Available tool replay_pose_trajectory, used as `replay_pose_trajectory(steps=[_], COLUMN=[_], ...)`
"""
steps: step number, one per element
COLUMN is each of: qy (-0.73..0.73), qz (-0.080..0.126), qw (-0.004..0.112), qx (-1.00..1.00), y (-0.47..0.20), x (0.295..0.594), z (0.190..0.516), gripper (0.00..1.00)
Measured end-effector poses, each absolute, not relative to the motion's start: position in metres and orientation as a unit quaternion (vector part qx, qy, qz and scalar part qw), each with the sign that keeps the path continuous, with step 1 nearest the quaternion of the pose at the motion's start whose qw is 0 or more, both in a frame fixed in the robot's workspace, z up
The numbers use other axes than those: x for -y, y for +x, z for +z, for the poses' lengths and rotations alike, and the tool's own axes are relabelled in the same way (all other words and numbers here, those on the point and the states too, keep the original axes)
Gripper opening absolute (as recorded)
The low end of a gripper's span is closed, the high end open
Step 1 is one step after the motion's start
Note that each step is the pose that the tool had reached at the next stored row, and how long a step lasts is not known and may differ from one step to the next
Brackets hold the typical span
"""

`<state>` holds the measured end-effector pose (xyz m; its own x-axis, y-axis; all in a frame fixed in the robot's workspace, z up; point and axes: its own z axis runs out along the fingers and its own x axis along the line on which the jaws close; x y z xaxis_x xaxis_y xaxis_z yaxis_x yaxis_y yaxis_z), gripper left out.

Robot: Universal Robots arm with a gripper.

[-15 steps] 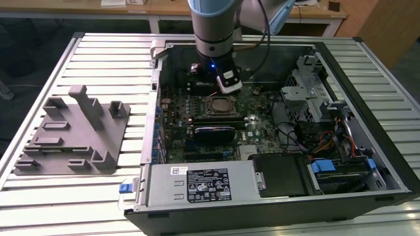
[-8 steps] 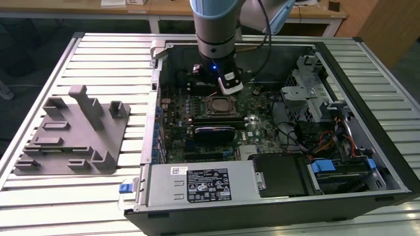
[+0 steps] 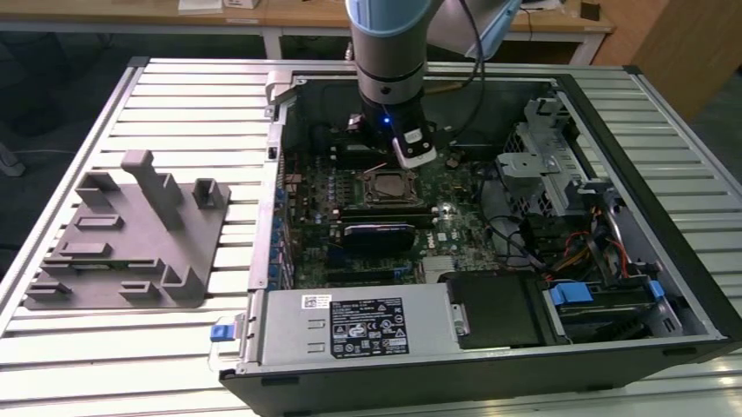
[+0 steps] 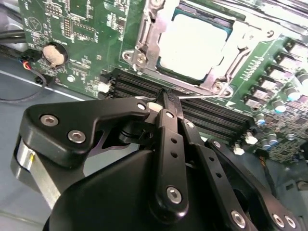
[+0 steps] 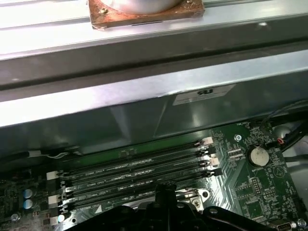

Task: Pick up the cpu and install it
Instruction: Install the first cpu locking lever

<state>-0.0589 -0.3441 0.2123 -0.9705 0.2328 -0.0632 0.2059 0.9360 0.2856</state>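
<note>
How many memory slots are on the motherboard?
8. The memory slots lie side by side in two banks, one on each side of the CPU socket; the gripper covers part.

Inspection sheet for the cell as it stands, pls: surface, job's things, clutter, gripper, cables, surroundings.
Surface: slatted metal table, with an open computer case lying on it.
Job's things: cpu sits in the socket on the motherboard, not held.
Clutter: grey tray with upright posts, at the exterior view's left of the case.
Grippers: gripper over the memory slots beside the socket, fingers shut, nothing seen between them.
Cables: coloured bundle inside the case.
Surroundings: wooden bench behind.
</note>
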Motion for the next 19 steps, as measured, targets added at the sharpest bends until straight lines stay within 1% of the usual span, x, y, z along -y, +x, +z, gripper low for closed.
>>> replay_pose_trajectory(steps=[9,16,19], qy=[0.112,0.117,0.117], qz=[0.14,0.139,0.138], qw=[0.048,0.056,0.056], qx=[-0.983,-0.982,-0.982], y=[-0.0571,-0.0571,-0.0574], x=[0.3441,0.3434,0.3417], z=[0.2122,0.2095,0.2083], gripper=[0.11,0.11,0.11])
